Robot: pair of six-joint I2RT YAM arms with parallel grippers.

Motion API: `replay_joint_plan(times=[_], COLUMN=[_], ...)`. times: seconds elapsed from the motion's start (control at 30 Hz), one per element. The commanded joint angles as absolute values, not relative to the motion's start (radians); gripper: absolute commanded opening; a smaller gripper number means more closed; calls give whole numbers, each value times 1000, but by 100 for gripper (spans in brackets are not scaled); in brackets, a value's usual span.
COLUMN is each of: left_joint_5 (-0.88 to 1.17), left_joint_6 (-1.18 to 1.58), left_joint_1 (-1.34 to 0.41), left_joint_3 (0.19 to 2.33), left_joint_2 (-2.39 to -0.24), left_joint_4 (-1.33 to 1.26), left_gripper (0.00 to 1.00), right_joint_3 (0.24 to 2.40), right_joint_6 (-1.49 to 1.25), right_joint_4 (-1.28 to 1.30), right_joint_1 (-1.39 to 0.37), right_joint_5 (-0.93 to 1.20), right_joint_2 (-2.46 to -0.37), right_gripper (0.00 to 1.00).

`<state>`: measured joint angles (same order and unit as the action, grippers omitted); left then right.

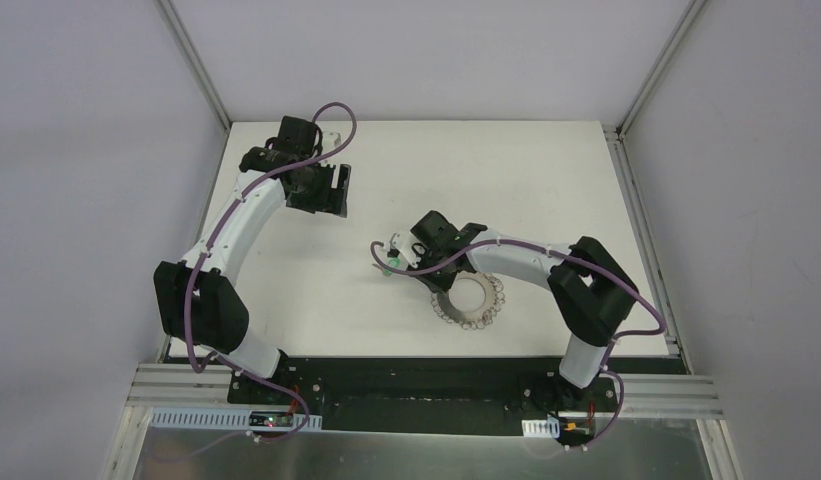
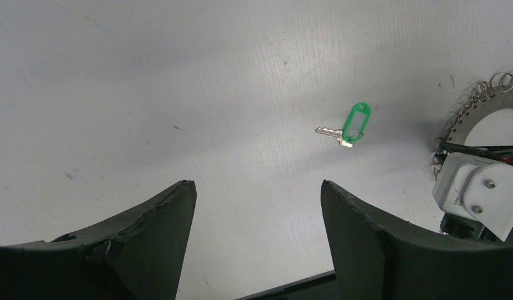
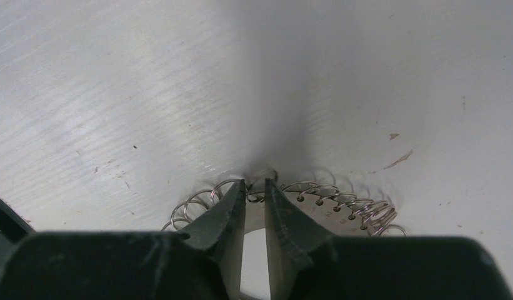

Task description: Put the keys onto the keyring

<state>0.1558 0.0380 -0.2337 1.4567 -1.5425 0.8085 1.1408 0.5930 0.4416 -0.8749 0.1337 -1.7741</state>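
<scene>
We see R gripper [image 3: 255, 187] jaws narrow at the keyring [image 3: 341, 203] rim, maybe pinching its edge; grip unclear. L gripper [image 2: 257, 184] wide, empty; key [image 2: 347, 128] lies at keyring's 10 o'clock. Risk: thin rim slips, we drag it off-pos.

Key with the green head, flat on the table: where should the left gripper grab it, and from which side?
Take the key by its green head, not the thin silver blade. It lies flat on the table, so probably come straight down with the open left gripper, fingers across the head's narrow width. It sits apart from the keyring, but the right gripper crowds it.
</scene>
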Motion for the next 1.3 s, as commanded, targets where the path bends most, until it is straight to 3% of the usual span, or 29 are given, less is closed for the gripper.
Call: replay_joint_plan(times=[0.0,0.33,0.47,0.77,0.93,1.27], left_joint_5=[176,180,221,511,768,1013], left_joint_6=[47,48,50,50,13,-189], left_joint_1=[-224,-223,-222,-225,-244,-467], left_joint_3=[1468,1468,1459,1418,1350,1306], left_joint_2=[-1511,-1505,-1496,-1464,-1415,-1350], left_joint_4=[818,816,805,728,574,403], left_gripper=[75,74,73,67,58,53], right_joint_3=[1173,1169,1169,1156,1186,1287], right_joint_6=[604,607,611,658,634,583], right_joint_4=[451,447,449,456,472,505], right_joint_1=[-881,-876,-847,-678,-582,-475], right_joint_5=[117,102,175,577,792,1115], right_joint_2=[-1785,-1742,-1697,-1515,-1469,-1434], right_gripper=[16,0,0,0,0,0])
